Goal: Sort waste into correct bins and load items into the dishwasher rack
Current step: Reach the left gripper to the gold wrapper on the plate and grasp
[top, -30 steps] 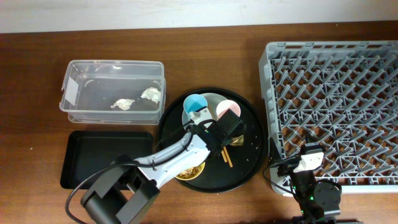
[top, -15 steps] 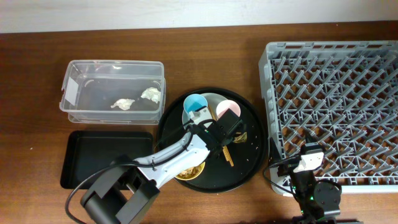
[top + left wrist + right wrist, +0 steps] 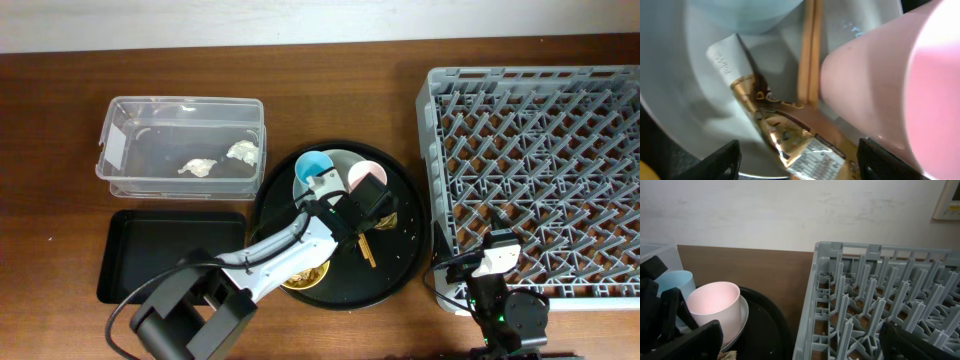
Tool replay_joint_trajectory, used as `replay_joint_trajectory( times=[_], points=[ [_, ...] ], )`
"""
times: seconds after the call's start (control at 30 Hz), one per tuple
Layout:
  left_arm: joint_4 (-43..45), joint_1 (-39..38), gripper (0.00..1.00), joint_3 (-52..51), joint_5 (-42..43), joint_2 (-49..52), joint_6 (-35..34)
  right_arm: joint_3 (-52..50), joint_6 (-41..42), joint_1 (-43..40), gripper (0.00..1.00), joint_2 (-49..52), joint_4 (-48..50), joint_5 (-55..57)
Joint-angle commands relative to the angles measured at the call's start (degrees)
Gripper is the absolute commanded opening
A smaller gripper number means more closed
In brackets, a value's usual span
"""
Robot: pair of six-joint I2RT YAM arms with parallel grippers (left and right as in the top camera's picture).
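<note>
Overhead view, from the left: the clear tub [image 3: 120, 150] has 2 white tissue wads [image 3: 198, 167] in it, and the black tray [image 3: 170, 255] sits just below it. My left fingers [image 3: 722, 162] are spread wide over the pale plate [image 3: 690, 75], 1 on each side of the gold foil wrapper [image 3: 785, 135], not pinching it yet. The wrapper lies on the plate, touching the chopsticks [image 3: 809, 50], in front of the blue cup [image 3: 745, 10] and the pink cup [image 3: 875, 85].

I think the job now is to grab that wrapper. To do it well I should go down a bit, close only on the foil, and keep off the sticks and the pink cup so nothing tips. Then it goes to a bin.

The grey rack [image 3: 540, 150] is on the right, and I see nothing in it. My right fingers [image 3: 687, 340] are spread too, holding nothing, near the rack's corner.

The worktop [image 3: 60, 60] is brown wood, and a white wall [image 3: 765, 210] stands behind it.
</note>
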Motion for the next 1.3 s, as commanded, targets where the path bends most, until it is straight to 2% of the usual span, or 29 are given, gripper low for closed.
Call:
replay_joint_trajectory(
  times=[0.0,0.17,0.4,0.47,0.57,0.63,0.67,0.7,0.73,0.9,1.27],
  points=[
    [0.76,0.15,0.70,0.15,-0.42,2.80,0.02,-0.31,0.22,0.22,0.98,-0.33,-0.22,-0.52],
    [0.96,0.15,0.52,0.17,-0.42,2.93,0.04,-0.31,0.22,0.22,0.98,-0.33,-0.22,-0.52],
    [0.22,0.15,0.50,0.17,-2.82,-2.19,0.76,-0.31,0.22,0.22,0.98,-0.33,-0.22,-0.52],
    [-0.15,0.15,0.40,0.17,-4.96,-4.39,3.28,-0.31,0.22,0.22,0.98,-0.33,-0.22,-0.52],
    [-0.17,0.15,0.11,0.17,-6.40,-5.86,4.90,-0.31,0.22,0.22,0.98,-0.33,-0.22,-0.52],
    [-0.20,0.15,0.05,0.15,-6.40,-5.86,4.90,-0.31,0.22,0.22,0.98,-0.33,-0.22,-0.52],
    [-0.37,0.15,0.06,0.15,-6.40,-5.86,4.90,-0.31,0.22,0.22,0.98,-0.33,-0.22,-0.52],
    [-0.42,0.15,0.17,0.15,-6.36,-5.86,4.87,-0.31,0.22,0.22,0.98,-0.33,-0.22,-0.52],
    [-0.39,0.15,0.36,0.15,-5.92,-5.86,4.87,-0.31,0.22,0.22,0.98,-0.33,-0.22,-0.52],
    [-1.11,0.15,0.58,0.15,-2.67,-5.84,4.85,-0.31,0.22,0.22,0.98,-0.33,-0.22,-0.52],
    [-2.54,0.15,0.60,0.15,0.37,-2.12,4.81,-0.31,0.22,0.22,0.98,-0.33,-0.22,-0.52]
  ],
)
